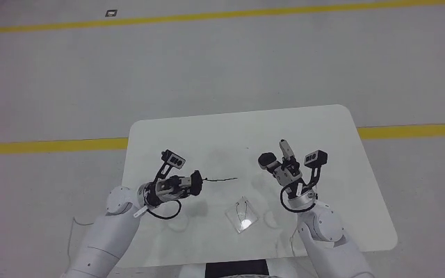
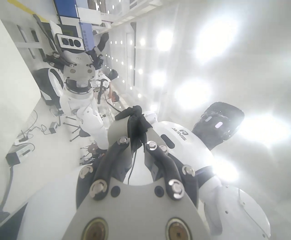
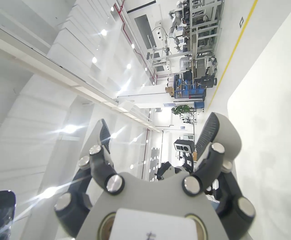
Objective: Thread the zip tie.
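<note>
Table (image 1: 313, 132), top view: left pincer (image 1: 197, 182) clenches zip tie (image 1: 221, 180); wrist view: right pincer (image 3: 158, 121) released.

A pale grey floor (image 1: 208, 69) spreads around a white table (image 1: 334, 128) with rounded corners; a far yellow line (image 1: 208, 15) crosses the floor, and a nearer yellow line (image 1: 62, 145) passes behind the table; a small dark square marker (image 1: 111, 12) lies near the far one. In the right wrist view the hall is white and high; ceiling spotlights (image 3: 103, 32) glare in rows; red pipes (image 3: 124, 21) run along the ceiling; metal racks (image 3: 200, 20) stand at the far end; blue bins (image 3: 191, 89) are stacked near a potted plant (image 3: 180, 110). In the left wrist view, broad ceiling lights (image 2: 214, 37) bloom white; cables (image 2: 27, 134) trail over the floor.
</note>
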Controlling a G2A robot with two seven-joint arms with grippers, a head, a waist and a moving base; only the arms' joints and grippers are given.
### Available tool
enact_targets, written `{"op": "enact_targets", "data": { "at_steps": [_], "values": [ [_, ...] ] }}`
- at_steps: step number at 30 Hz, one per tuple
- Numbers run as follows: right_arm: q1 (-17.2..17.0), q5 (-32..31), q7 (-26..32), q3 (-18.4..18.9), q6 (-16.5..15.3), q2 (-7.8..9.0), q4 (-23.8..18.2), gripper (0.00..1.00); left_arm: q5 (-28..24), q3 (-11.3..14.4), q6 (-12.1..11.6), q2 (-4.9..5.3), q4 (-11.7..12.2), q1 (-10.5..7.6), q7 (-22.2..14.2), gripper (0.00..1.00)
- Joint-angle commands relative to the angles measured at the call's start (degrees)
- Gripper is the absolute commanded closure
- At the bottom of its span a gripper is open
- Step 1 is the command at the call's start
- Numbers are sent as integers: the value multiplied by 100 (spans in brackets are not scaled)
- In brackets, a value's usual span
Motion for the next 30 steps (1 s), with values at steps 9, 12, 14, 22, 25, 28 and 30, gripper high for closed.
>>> {"op": "enact_targets", "data": {
  "at_steps": [9, 12, 14, 22, 25, 28, 30],
  "values": [
    [0, 0, 0, 0, 0, 0, 0, 0, -86, -97, 282, 22, -252, 114, 381, 100],
    [0, 0, 0, 0, 0, 0, 0, 0, -591, -154, 769, 28, -320, 246, 503, 100],
    [0, 0, 0, 0, 0, 0, 0, 0, -853, -184, 1099, 33, -344, 297, 586, 100],
    [0, 0, 0, 0, 0, 0, 0, 0, -1604, -257, 1690, 24, -450, 416, 465, 100],
    [0, 0, 0, 0, 0, 0, 0, 0, -1529, -271, 1659, 27, -492, 432, 483, 100],
    [0, 0, 0, 0, 0, 0, 0, 0, -1529, -271, 1659, 27, -492, 432, 483, 100],
    [0, 0, 0, 0, 0, 0, 0, 0, -1529, -271, 1659, 27, -492, 432, 483, 100]
  ]
}}
